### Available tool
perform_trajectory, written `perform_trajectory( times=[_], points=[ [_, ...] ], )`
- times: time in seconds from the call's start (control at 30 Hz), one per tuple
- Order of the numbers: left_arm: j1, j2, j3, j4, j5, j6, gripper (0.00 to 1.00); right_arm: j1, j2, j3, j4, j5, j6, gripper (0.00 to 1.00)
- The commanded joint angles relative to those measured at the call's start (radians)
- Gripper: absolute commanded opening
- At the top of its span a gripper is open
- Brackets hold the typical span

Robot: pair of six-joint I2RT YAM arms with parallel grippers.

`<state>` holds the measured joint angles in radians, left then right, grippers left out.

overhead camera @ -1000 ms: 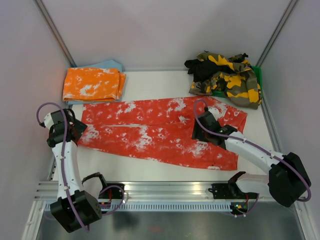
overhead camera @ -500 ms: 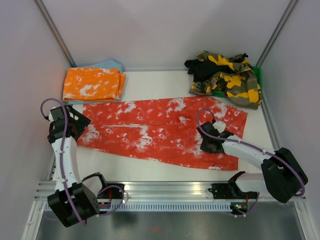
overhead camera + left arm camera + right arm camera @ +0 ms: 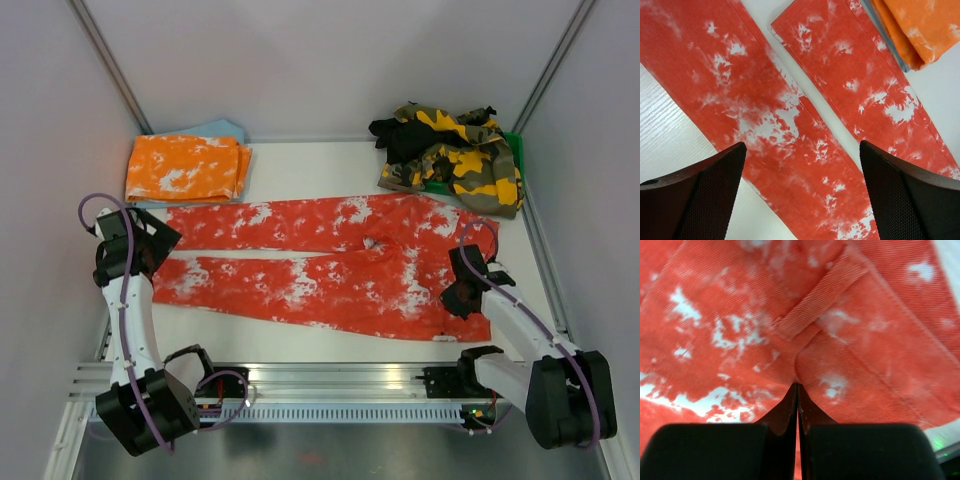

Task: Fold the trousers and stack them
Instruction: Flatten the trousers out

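white table (image 3: 320, 165) | green bin (image 3: 515, 150) back right | blue cloth (image 3: 218, 128) back left

So the right gripper (image 3: 462, 293) has slid off the middle of the trousers (image 3: 300, 270) over to the waist end, and its jaws have snapped together on a pinch of cloth there. The waist got tugged a bit to the right, and there's a fresh pucker (image 3: 375, 243) at the crotch. The left gripper (image 3: 150, 245) has shifted slightly toward the back.

Robotics lab test cell: white table (image 3: 310, 170) boxed by plain white panels (image 3: 330, 60) on metal posts (image 3: 110, 65), cabled left arm (image 3: 132, 320) and right arm (image 3: 522, 318) bolted to an aluminium rail (image 3: 330, 378).
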<state>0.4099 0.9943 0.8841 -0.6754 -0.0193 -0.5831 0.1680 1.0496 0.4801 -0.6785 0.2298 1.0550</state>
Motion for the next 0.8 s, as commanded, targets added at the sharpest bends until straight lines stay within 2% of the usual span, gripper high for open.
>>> perform_trajectory(
  times=[0.0, 0.1, 0.2, 0.3, 0.33, 0.4, 0.53, 0.6, 0.63, 0.77],
  points=[
    [-0.002, 0.001, 0.032, 0.039, 0.015, 0.017, 1.0, -0.048, 0.01, 0.021, -0.108, 0.042, -0.013, 0.03],
    [-0.002, 0.0, 0.018, 0.043, 0.015, 0.016, 1.0, -0.11, 0.036, 0.041, -0.103, 0.078, 0.005, 0.02],
    [-0.002, -0.002, 0.009, 0.053, 0.015, 0.011, 1.0, -0.163, 0.09, 0.063, -0.029, 0.078, -0.079, 0.02],
    [-0.002, 0.003, 0.009, 0.054, 0.015, 0.008, 1.0, -0.284, 0.153, 0.072, -0.018, 0.132, -0.133, 0.0],
    [0.0, 0.003, 0.009, 0.056, 0.015, 0.012, 1.0, -0.362, 0.159, 0.063, 0.008, 0.1, -0.162, 0.0],
    [-0.002, 0.003, 0.009, 0.057, 0.015, 0.017, 1.0, -0.429, 0.164, 0.031, 0.071, 0.077, -0.21, 0.0],
    [-0.002, 0.009, 0.004, 0.062, 0.015, 0.016, 1.0, -0.492, 0.167, 0.038, 0.093, 0.1, -0.201, 0.0],
    [-0.002, 0.01, 0.004, 0.062, 0.015, 0.014, 1.0, -0.545, 0.179, 0.058, 0.027, 0.15, -0.158, 0.0],
    [-0.002, 0.01, 0.003, 0.063, 0.015, 0.012, 1.0, -0.603, 0.176, 0.051, 0.02, 0.157, -0.144, 0.0],
    [-0.002, 0.014, 0.001, 0.068, 0.015, 0.014, 1.0, -0.709, 0.127, 0.04, 0.004, 0.144, -0.115, 0.0]
  ],
)
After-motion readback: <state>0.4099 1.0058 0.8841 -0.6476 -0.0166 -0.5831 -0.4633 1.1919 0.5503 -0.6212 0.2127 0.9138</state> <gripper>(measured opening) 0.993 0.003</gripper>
